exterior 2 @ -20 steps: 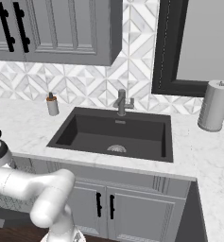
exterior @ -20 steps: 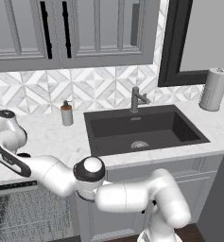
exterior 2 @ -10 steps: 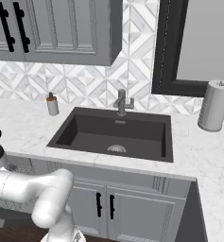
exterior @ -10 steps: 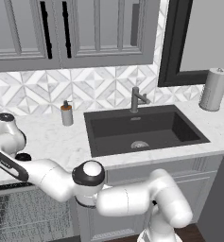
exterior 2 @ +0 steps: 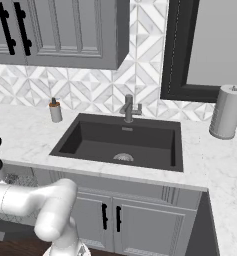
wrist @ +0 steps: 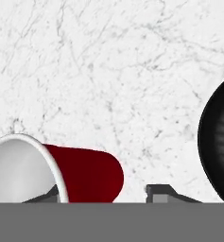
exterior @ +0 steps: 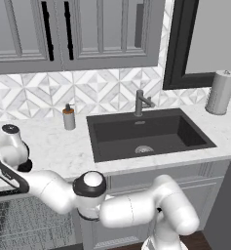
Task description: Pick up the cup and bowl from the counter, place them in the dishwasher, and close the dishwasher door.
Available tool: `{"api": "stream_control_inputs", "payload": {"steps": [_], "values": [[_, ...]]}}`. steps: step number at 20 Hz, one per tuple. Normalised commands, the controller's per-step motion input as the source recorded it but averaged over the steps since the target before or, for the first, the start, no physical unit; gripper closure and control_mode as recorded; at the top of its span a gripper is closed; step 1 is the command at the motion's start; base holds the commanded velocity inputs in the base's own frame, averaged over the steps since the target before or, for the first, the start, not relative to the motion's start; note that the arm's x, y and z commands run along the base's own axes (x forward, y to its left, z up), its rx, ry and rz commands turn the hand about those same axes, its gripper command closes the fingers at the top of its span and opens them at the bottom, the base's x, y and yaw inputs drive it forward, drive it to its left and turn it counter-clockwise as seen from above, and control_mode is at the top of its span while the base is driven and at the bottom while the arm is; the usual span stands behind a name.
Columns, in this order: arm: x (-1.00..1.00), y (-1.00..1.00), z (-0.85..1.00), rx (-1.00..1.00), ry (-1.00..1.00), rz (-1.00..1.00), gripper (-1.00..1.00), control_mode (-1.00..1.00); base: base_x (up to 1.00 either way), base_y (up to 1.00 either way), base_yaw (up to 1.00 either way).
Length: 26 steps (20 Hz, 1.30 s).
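- Cup on the counter, its white mouth facing the hand camera and red body running away from it; it reads as lying on its side or seen steeply from above, can't say which.
- Gripper astride the cup: one finger tip apart from the red wall, the other tucked by the rim.
- Jaws part-way in, narrower than a second ago; firm contact not confirmed. Judged: grasp under way, no lift yet.
- Bowl just right of the cup, untouched.
- Dishwasher rack open below the counter's left end.
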Motion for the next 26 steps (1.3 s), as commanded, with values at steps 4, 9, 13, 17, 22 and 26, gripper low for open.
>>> {"api": "stream_control_inputs", "payload": {"steps": [4,9,13,17,22,26], "values": [[0.19,0.00,-0.19,0.00,0.00,0.00,1.00,-1.00,0.00,0.00,0.00],[-0.31,0.01,-0.03,0.00,-0.01,0.00,1.00,-1.00,0.00,0.00,0.00],[-0.31,-0.33,-0.26,-0.05,-0.13,-0.06,1.00,-1.00,0.00,0.00,0.00],[-0.24,-0.70,-0.27,-0.11,-0.71,-0.14,1.00,-1.00,0.00,0.00,0.00],[-0.01,-0.48,0.12,-0.03,-0.73,-0.14,1.00,-1.00,0.00,0.00,0.00],[-0.28,-0.97,0.01,0.01,-0.32,-0.18,1.00,-1.00,0.00,0.00,0.00]]}}
